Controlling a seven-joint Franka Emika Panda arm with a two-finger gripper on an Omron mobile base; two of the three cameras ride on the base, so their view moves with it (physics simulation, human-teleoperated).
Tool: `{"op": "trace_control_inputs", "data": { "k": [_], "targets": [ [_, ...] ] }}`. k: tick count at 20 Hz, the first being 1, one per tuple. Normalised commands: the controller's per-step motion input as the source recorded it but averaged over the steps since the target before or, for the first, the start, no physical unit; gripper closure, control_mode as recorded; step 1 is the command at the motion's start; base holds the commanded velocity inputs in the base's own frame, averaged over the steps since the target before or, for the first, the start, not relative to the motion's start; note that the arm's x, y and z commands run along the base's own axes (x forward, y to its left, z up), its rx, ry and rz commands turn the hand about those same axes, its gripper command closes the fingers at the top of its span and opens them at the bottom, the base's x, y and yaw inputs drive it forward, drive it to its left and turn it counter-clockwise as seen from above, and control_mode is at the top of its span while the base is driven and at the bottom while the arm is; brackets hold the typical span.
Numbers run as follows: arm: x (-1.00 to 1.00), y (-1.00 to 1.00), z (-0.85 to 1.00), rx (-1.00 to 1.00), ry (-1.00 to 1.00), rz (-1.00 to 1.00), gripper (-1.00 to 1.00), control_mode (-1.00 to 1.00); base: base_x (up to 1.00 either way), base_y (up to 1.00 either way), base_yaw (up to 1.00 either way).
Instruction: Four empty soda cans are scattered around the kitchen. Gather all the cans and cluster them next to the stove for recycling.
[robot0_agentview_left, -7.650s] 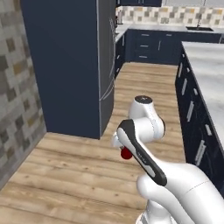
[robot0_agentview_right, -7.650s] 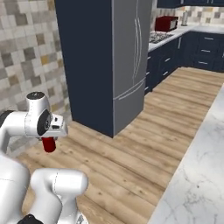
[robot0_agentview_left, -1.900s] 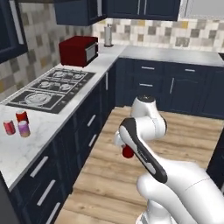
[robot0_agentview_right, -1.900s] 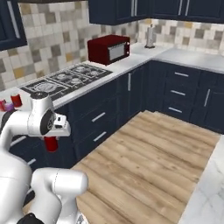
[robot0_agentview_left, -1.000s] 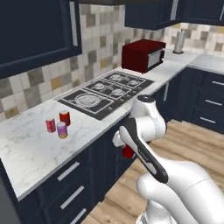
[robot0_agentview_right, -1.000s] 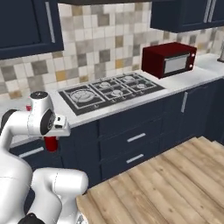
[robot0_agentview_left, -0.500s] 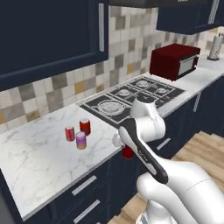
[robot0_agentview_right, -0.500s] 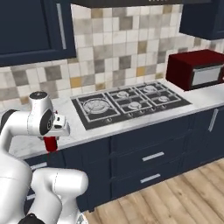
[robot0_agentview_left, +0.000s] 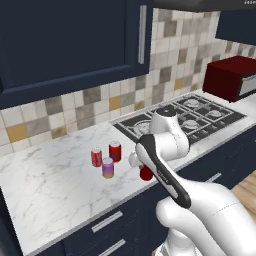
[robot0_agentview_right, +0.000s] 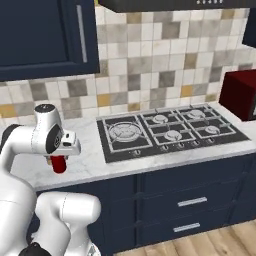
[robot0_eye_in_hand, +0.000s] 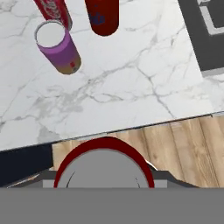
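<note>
My gripper (robot0_agentview_left: 143, 169) is shut on a red soda can (robot0_agentview_left: 146, 174), held upright just off the front edge of the white marble counter (robot0_agentview_left: 55, 185), left of the stove (robot0_agentview_left: 186, 118). In the right base view the held can (robot0_agentview_right: 59, 164) hangs under the gripper (robot0_agentview_right: 58, 159). The hand view looks down on the held can's silvery top (robot0_eye_in_hand: 104, 168). Beyond it on the counter stand a purple-pink can (robot0_eye_in_hand: 59, 48) and two red cans (robot0_eye_in_hand: 104, 15) (robot0_eye_in_hand: 52, 8). The same three cans (robot0_agentview_left: 108, 167) (robot0_agentview_left: 96, 157) (robot0_agentview_left: 115, 151) cluster left of the stove.
A dark red toaster oven (robot0_agentview_left: 232, 77) sits on the counter right of the stove (robot0_agentview_right: 170, 127). Navy upper cabinets (robot0_agentview_left: 70, 40) hang over the counter and navy drawers (robot0_agentview_right: 190, 200) run below it. Wood floor (robot0_eye_in_hand: 175, 148) shows under the counter edge.
The whole picture has shifted as the base moved; the counter, stove and three cans now lie nearer and more square ahead. The arm holds its pose with the red can still gripped.
</note>
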Motion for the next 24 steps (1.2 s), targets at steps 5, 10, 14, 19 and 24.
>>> {"op": "trace_control_inputs", "data": {
  "k": [5, 10, 14, 19, 24],
  "targets": [
    [0.00, 0.00, 0.00, 0.00, 0.00, 0.00, 1.00, 1.00, 0.23, -0.26, 0.45],
    [0.00, 0.00, 0.00, 0.00, 0.00, 0.00, 1.00, 1.00, 0.26, -0.31, 0.33],
    [0.00, 0.00, 0.00, 0.00, 0.00, 0.00, 1.00, 1.00, 0.33, -0.34, 0.20],
    [0.00, 0.00, 0.00, 0.00, 0.00, 0.00, 1.00, 1.00, 0.38, -0.29, 0.17],
    [0.00, 0.00, 0.00, 0.00, 0.00, 0.00, 1.00, 1.00, 0.10, -0.02, 0.01]
  ]
}}
